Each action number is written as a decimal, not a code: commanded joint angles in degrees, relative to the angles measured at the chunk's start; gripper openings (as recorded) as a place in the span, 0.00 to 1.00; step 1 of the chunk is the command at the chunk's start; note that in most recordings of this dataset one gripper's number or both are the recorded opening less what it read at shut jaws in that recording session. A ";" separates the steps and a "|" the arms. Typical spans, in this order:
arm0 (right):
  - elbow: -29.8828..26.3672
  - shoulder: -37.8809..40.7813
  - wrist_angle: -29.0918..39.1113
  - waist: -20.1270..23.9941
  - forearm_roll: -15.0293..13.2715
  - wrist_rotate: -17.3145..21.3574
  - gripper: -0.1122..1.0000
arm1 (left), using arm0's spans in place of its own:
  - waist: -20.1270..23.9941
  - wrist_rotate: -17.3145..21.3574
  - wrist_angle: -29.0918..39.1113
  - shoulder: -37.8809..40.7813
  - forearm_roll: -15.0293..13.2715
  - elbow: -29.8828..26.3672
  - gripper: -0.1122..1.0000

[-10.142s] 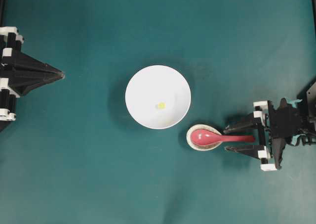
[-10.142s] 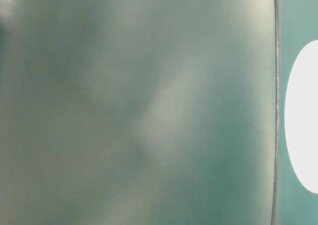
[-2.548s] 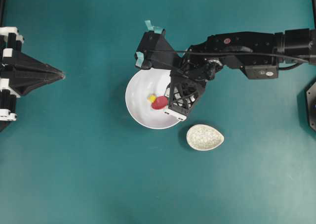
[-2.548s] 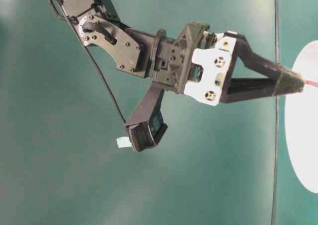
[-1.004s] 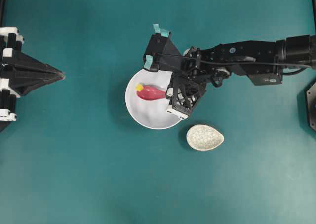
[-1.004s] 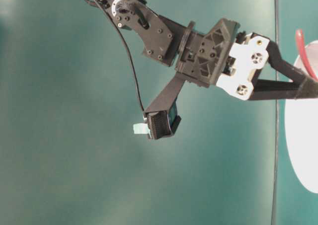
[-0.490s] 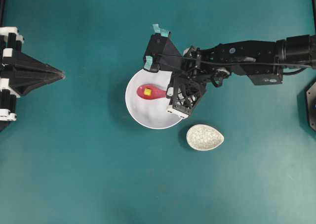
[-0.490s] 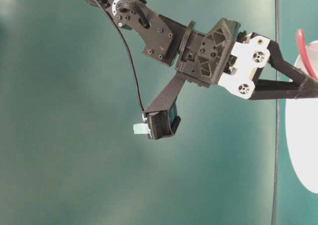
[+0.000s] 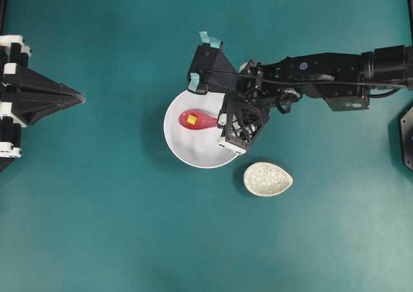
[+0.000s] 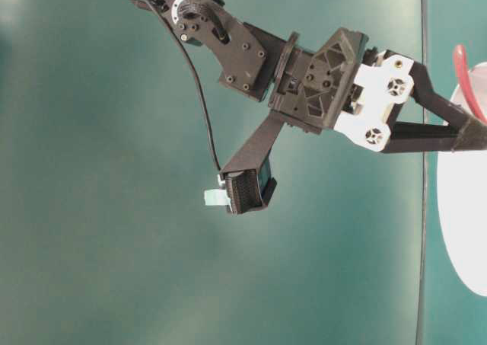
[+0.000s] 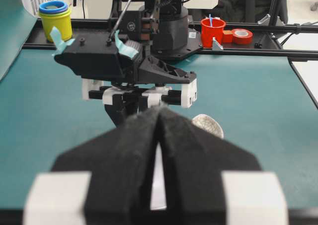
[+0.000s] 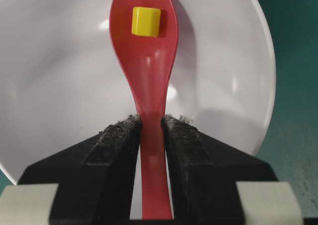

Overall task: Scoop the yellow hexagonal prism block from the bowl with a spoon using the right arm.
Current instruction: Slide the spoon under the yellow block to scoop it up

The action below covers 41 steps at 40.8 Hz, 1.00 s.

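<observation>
The right claw grips the glossy pink-red spoon by its handle, carrying the tiny yellow block above the round white bowl

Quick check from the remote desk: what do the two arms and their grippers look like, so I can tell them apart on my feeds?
Both are black. The right arm has a thin black cable along it, a lattice-patterned bracket, white fittings behind its pointed right gripper, and teal tape tabs on its wrist camera. The left gripper tapers to a point, with white blocks at its base and black fingers.
</observation>
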 commanded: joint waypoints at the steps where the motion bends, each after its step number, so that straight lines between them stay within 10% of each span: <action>1: -0.44 -0.97 -0.44 0.09 -0.09 -0.09 0.31 | 0.09 -0.09 -0.35 0.18 0.18 -1.49 0.09; 41: -0.44 -6.68 0.18 0.26 -0.09 -0.09 0.31 | 0.09 -0.26 -0.35 0.18 0.18 -1.58 0.09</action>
